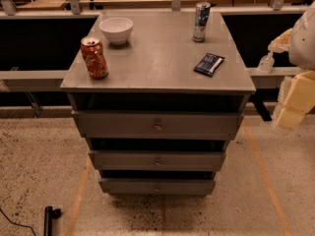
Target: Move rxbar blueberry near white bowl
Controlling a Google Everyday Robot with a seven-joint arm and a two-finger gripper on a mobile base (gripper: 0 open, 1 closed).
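Note:
The rxbar blueberry (209,64), a flat dark navy wrapper with pale lettering, lies on the right side of the grey cabinet top (157,58), near its front edge. The white bowl (116,30) stands at the back left of the top. My gripper (267,60) hangs off the cabinet's right side, well above the top and well to the right of the bar, holding nothing that I can see. The arm's pale body (300,82) fills the right edge of the view.
An orange-red soda can (94,57) stands at the front left, ahead of the bowl. A tall blue-and-silver can (201,21) stands at the back right, behind the bar. The cabinet has three drawers (157,127) below. A railing (157,9) runs behind.

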